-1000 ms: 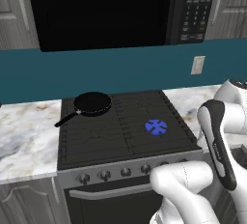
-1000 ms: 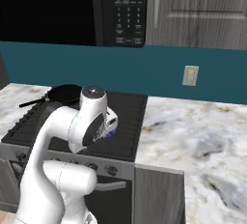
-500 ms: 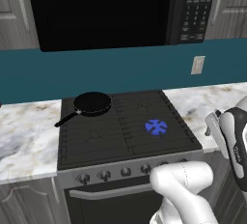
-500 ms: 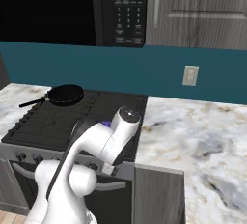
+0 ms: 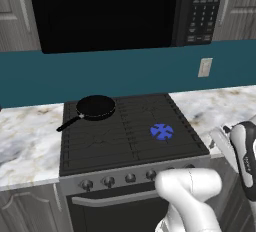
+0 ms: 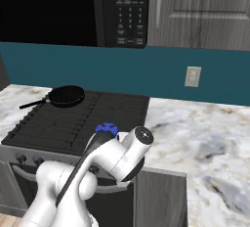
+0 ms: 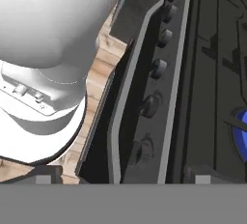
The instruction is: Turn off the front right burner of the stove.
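Nearest, the gripper (image 7: 120,175) shows just its two dark fingertips at the bottom of the hand view, set well apart with nothing between them. Just beyond them runs the stove (image 5: 80,151) front: the oven handle bar (image 7: 126,85) and a row of small round knobs (image 7: 149,105) along the steel-grey panel. Past the knobs, on the black grated cooktop, the front right burner (image 5: 162,131) wears its blue flame ring. Farther back, at the rear left, a black frying pan (image 5: 95,107) rests on the grate. Above hangs the black microwave (image 5: 105,11).
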Available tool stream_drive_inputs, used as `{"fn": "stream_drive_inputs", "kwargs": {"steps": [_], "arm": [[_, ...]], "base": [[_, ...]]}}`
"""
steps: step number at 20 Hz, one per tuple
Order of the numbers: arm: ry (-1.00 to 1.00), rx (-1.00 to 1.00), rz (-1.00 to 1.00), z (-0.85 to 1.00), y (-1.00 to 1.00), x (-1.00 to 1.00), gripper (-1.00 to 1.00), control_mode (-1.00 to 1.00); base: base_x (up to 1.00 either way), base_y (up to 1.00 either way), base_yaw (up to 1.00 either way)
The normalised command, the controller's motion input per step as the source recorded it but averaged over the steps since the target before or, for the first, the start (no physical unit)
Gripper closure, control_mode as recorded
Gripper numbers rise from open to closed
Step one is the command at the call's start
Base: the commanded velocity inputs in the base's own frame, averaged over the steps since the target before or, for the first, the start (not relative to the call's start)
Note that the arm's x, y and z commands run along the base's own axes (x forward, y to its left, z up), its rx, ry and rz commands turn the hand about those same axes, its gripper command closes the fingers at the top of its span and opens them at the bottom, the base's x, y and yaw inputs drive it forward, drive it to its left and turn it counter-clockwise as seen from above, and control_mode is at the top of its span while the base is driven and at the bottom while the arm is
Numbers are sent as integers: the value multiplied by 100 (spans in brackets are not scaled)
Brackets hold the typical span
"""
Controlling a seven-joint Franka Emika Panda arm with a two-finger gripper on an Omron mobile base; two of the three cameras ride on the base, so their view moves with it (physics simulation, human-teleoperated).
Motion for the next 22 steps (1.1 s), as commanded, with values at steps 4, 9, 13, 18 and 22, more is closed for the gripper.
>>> {"fn": "stream_drive_inputs", "kwargs": {"steps": [4, 9, 13, 18, 22], "arm": [[-14, 1, -1, -44, 6, 2, -100, -100], [-8, 1, -4, -41, 2, 29, -100, -100], [-6, 2, 0, -43, -9, 36, -100, -100], [-7, 5, 6, -31, -2, 11, -100, -100], [-7, 7, 11, -16, 0, 0, -100, -100]], "base": [[0, 0, 0], [0, 0, 0], [0, 0, 0], [0, 0, 0], [0, 0, 0]]}}
